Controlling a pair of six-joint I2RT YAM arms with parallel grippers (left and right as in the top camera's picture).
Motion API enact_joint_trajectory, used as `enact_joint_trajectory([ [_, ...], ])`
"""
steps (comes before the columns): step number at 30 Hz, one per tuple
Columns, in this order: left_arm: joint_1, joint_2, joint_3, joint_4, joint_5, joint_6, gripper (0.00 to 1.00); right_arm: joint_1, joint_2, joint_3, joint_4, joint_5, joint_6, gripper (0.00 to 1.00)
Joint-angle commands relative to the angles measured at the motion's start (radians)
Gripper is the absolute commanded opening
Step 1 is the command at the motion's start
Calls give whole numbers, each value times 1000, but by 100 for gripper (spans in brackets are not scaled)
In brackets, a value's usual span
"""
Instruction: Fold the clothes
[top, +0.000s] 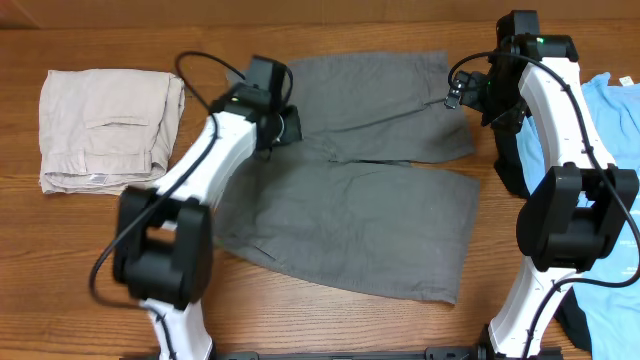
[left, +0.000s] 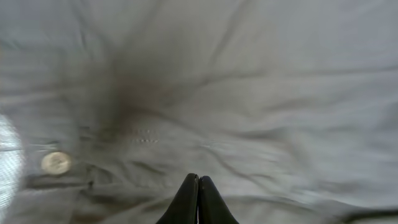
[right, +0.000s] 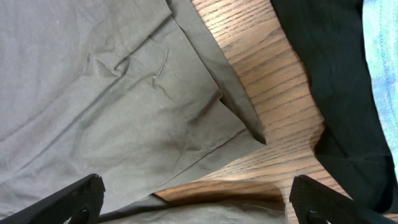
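Shorts (top: 350, 200) lie flat — left gripper (left: 198, 182) closed, right gripper (right: 196, 190) spread wide.

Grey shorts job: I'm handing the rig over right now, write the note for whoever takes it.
Left gripper: fingers shut, tips at the grey shorts near the button; whether they pinch cloth is unclear.
Right gripper: open, above a leg hem corner.
Beige shorts lie folded on the left.
Blue T-shirt and black garment lie loose on the right.
Remaining: fold the grey shorts, then those two.
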Motion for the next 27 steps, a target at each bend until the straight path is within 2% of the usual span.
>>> enact_joint_trajectory([
  [1, 0, 91, -2, 13, -26, 16, 4, -5, -22, 18, 3, -2, 1, 100],
  [6, 5, 181, -2, 61, -117, 13, 4, -5, -22, 18, 3, -2, 1, 100],
  [9, 14, 216, -3, 86, -184, -30, 4, -5, -22, 18, 3, -2, 1, 100],
  [14, 66, 272, -2, 163, -167, -119, 4, -5, -22, 18, 3, -2, 1, 100],
  [18, 95, 274, 3, 207, -124, -123, 4, -5, -22, 18, 2, -2, 1, 100],
  [22, 95, 251, 68, 176, -85, -65, 5, -5, -22, 18, 3, -2, 1, 100],
  [27, 74, 154, 206, 31, -85, -10, 8, -5, -22, 18, 3, -2, 1, 100],
])
